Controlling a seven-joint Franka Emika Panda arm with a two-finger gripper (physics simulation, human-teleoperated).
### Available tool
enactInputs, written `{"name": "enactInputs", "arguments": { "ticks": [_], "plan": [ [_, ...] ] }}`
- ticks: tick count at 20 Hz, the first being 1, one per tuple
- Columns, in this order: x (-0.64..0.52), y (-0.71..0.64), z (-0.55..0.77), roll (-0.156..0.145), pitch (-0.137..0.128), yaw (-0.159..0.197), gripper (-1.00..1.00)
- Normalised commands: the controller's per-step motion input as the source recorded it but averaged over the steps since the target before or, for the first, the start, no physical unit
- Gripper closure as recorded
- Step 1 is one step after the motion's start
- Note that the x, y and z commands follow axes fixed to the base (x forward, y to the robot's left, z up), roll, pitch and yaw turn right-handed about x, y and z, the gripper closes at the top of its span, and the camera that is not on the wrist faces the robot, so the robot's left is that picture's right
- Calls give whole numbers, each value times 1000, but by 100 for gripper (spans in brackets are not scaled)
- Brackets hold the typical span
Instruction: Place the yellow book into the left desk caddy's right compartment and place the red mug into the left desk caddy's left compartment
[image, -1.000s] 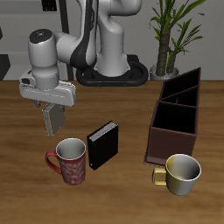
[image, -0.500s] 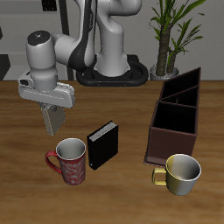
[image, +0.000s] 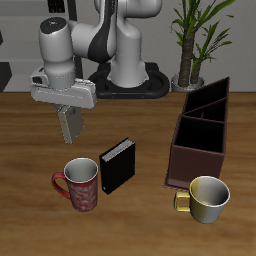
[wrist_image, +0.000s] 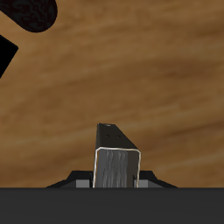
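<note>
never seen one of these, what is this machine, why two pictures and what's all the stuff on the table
It is a simulated robot arm whose tip carries a two-finger gripper, a simple clamp. One picture looks at the table from outside; the other comes from a camera on the gripper itself, looking down at the wood. On the table stand a red mug, an upright book with a black cover, a gold mug and a dark brown desk caddy. The gripper hangs above bare table behind the red mug, fingers apart around the yellow book, holding it.

Exterior view: taken from the front and above, wide, facing the arm's base across the table. Wrist view: mounted on the gripper, looking down along its fingers, close to bare wood. Shared: that wood beneath the gripper.
</note>
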Motion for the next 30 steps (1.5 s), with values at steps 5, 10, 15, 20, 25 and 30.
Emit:
{"name": "enactInputs", "arguments": {
  "ticks": [5,10,15,20,25,30],
  "plan": [
    [-123,732,775,15,10,6,100],
    [-17,641,583,6,6,41,100],
    [30,692,580,32,27,50,100],
    [117,689,508,22,3,57,100],
    [177,352,264,10,4,19,100],
    [169,414,436,20,-28,34,100]
  ]
}}
